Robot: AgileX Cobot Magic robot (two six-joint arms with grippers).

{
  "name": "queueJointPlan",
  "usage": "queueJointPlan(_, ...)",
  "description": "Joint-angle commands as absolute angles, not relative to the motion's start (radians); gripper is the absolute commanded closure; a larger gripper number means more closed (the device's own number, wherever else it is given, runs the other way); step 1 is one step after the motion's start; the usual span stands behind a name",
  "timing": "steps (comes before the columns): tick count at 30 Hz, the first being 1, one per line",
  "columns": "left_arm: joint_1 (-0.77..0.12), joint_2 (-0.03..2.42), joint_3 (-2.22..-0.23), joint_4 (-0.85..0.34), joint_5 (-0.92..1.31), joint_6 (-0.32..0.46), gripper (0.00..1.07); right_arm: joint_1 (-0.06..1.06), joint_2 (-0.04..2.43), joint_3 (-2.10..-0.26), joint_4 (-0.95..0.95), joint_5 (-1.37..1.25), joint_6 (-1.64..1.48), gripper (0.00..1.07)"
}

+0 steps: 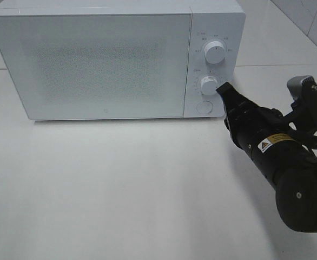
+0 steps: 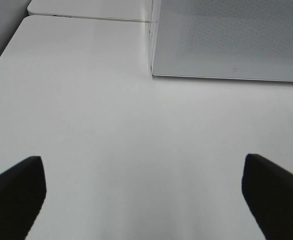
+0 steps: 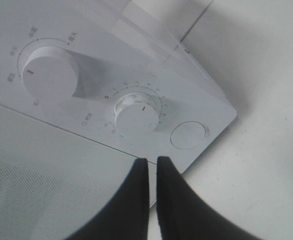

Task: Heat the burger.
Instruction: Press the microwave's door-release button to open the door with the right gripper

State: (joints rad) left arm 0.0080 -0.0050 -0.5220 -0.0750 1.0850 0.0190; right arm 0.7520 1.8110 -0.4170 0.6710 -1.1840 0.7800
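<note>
The burger is out of view. The white microwave (image 1: 93, 59) stands at the back of the table with its door closed. My right gripper (image 1: 222, 88) is shut with nothing between its fingers. Its tips sit just beside the lower knob (image 1: 207, 85) of the control panel. In the right wrist view the closed fingertips (image 3: 151, 162) point at that lower knob (image 3: 134, 114), a short way off it. My left gripper (image 2: 144, 192) is open and empty over bare table, facing the microwave's front (image 2: 226, 40). It does not show in the exterior view.
Above the lower knob is an upper knob (image 1: 215, 52), and below it a round button (image 1: 203, 106). The white table (image 1: 120, 189) spreads out in front of the microwave. A second tabletop edge (image 2: 86, 10) lies behind the microwave's left corner.
</note>
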Motion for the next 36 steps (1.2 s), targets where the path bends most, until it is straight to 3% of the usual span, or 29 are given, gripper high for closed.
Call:
queueJointPlan(1,0.01,-0.012,-0.518,-0.086,1.072,0.017,0.06,0.754,1.808,-0.424,0.656,-1.176,0.976,1.07)
queueJointPlan(10,0.01,-0.012,-0.518,-0.086,1.072,0.017,0.06,0.754,1.809,-0.424,0.665,-1.109,1.303,1.07)
queueJointPlan(29,0.01,-0.012,-0.518,-0.086,1.072,0.018,0.06,0.746,1.936,-0.587,0.684,-1.002,1.301,1.07)
queueJointPlan(36,0.01,-0.012,-0.518,-0.086,1.072,0.018,0.06,0.691,1.993,-0.676,0.672,-0.92,1.266,1.07)
